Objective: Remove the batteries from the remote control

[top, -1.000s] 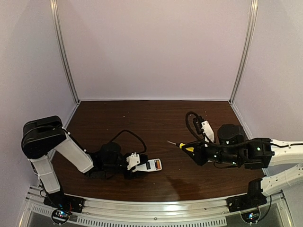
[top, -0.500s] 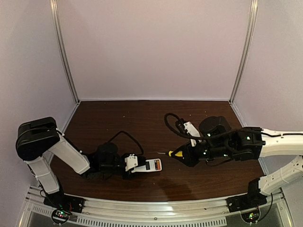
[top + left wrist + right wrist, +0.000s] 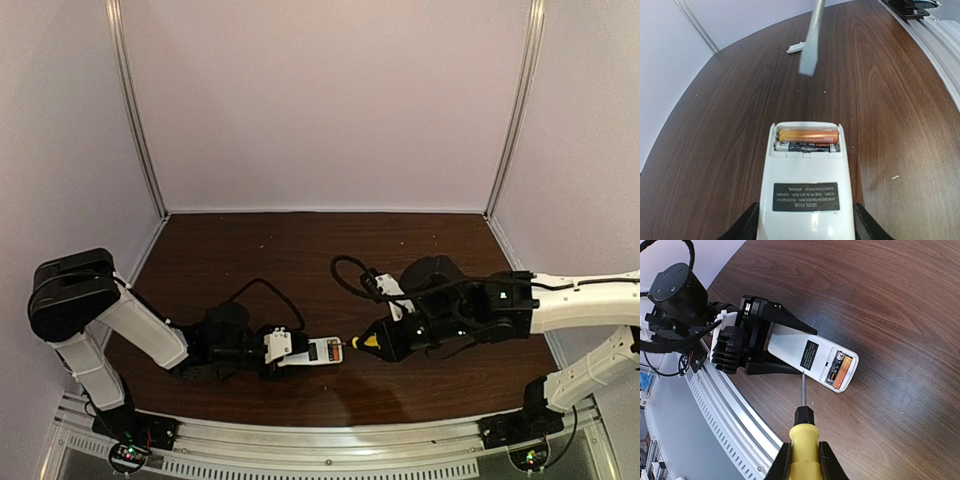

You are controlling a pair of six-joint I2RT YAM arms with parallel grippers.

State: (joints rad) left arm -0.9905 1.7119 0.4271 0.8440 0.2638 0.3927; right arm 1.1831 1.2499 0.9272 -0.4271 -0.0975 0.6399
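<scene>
Clamping remote [image 3: 805, 172] in left gripper [image 3: 805, 227]; right gripper [image 3: 801, 460] grasps screwdriver [image 3: 803, 437], tip nr batteries [image 3: 807, 136].

The remote control [image 3: 318, 350] is a white bar held in the left gripper, back upward, above the dark wood table [image 3: 740, 100] near its front edge. It has a black label [image 3: 806, 196] with pale print. Its end bay stands uncovered, and the batteries [image 3: 808, 140] sit in it crosswise, side by side: the outer one orange, the inner one dark with fine print.
</scene>
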